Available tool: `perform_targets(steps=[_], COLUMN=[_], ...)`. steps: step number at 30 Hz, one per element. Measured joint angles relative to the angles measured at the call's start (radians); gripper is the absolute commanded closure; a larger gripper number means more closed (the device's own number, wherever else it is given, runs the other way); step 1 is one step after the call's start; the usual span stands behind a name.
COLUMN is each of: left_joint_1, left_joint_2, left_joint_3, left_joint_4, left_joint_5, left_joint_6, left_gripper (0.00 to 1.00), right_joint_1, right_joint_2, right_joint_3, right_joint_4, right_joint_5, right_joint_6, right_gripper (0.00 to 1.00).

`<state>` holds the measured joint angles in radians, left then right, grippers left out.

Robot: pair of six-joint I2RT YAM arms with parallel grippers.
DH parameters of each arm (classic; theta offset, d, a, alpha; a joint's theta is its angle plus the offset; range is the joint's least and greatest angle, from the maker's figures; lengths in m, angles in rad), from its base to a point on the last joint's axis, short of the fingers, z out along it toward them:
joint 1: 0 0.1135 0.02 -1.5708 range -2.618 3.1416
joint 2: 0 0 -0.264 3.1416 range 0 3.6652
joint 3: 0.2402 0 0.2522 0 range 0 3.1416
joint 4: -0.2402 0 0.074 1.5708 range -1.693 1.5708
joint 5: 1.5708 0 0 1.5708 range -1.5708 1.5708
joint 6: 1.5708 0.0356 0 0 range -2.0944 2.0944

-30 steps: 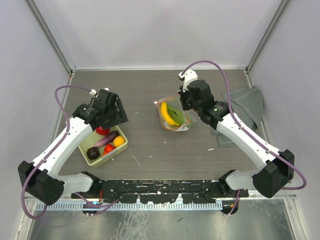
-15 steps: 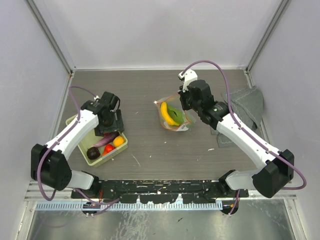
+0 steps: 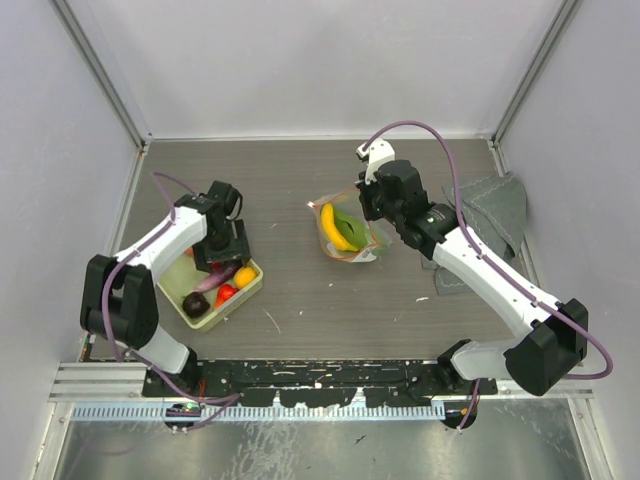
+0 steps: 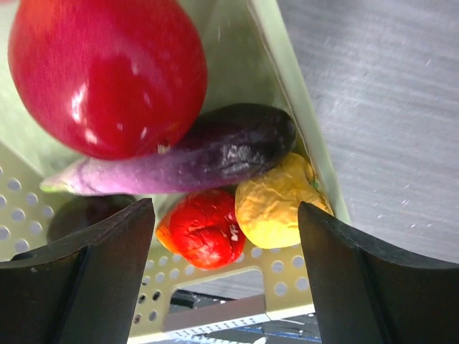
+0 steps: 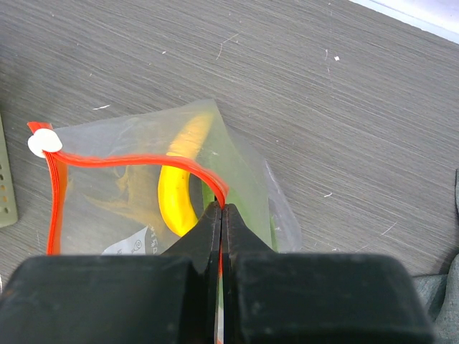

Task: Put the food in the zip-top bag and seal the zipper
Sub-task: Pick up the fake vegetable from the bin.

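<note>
- The desk (image 3: 300,180) lies bare between the zip-top bag (image 3: 350,235) and the basket (image 4: 283,86), which sits well apart on the bag's left. A piece dropped on the way over would likely roll off across that gap.
- The basket looks light. The left fingers (image 4: 72,287), spread wide and holding nothing, hang just over it, and a descent too near its wall could shove or tip it farther from the bag.
- The bag already holds a banana (image 5: 179,201) and a green leafy piece (image 3: 350,222). It is held at one spot only, so a piece landing on its rim may fold the mouth or drag the bag.
- The red round piece (image 4: 107,72) is the largest of the food lying left of the bag. It is glossy and may squirt out of a pinch.
- The purple eggplant (image 4: 208,154) lies beside a yellow piece (image 4: 276,208) and a small red one (image 4: 204,229), so closing there could catch two at once.
- The zipper (image 5: 129,159) is clenched by the right fingers (image 5: 208,233) at the bag's mouth. That thin strip could slip free and let the mouth fall shut.
</note>
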<state>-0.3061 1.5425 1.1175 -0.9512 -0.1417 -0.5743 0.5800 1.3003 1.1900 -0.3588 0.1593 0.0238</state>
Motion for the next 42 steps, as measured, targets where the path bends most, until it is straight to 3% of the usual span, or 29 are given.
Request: perform_targets(steps=[14,19,28,42], left_joint_1=[0.117,0.125,0.124,0.124], left_joint_2=[0.193,0.183,0.060,0.149], left_joint_3=[0.210,0.199,0.045,0.001], left_joint_4=[0.125,0.132,0.130,0.226], left_joint_5=[0.060,0.086,0.105,0.150], left_joint_6=[-0.005,-0.003,0.016,0.023], left_gripper=[0.19,0.21,0.28,0.34], right_joint_1=[0.000,0.000,0.000,0.000], right_joint_2=[0.000,0.000,0.000,0.000], right_joint_3=[-0.001,-0.002,-0.005,-0.005], right_joint_4=[0.006,0.007,0.007,0.013], right_joint_5=[-0.010,-0.012,-0.016,-0.017], right_joint_6=[0.000,0.000,0.000,0.000], right_gripper=[1.00,1.00,1.00,1.00])
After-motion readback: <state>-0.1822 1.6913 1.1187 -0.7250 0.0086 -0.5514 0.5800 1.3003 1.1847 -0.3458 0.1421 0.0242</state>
